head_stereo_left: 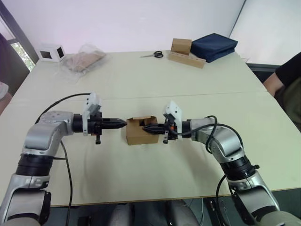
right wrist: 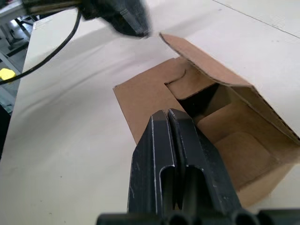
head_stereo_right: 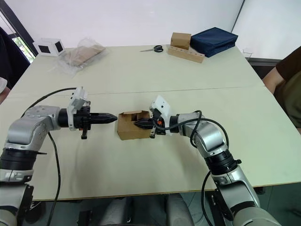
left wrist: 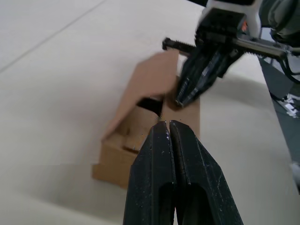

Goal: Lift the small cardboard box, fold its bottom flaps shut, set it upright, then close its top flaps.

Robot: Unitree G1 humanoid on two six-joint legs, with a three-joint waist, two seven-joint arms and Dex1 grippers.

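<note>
A smooth, pale table (head_stereo_left: 141,84) carries the scene. Near its middle the small cardboard box (head_stereo_left: 139,134) is seen resting on the surface, plain brown corrugated board with a flap raised at its far side and its top partly open. The right gripper (head_stereo_left: 146,128), its two black fingers pressed together with nothing between them, is laid over the box's top from the right. The left gripper (head_stereo_left: 123,124), likewise clenched and empty, is held just left of the box.
</note>
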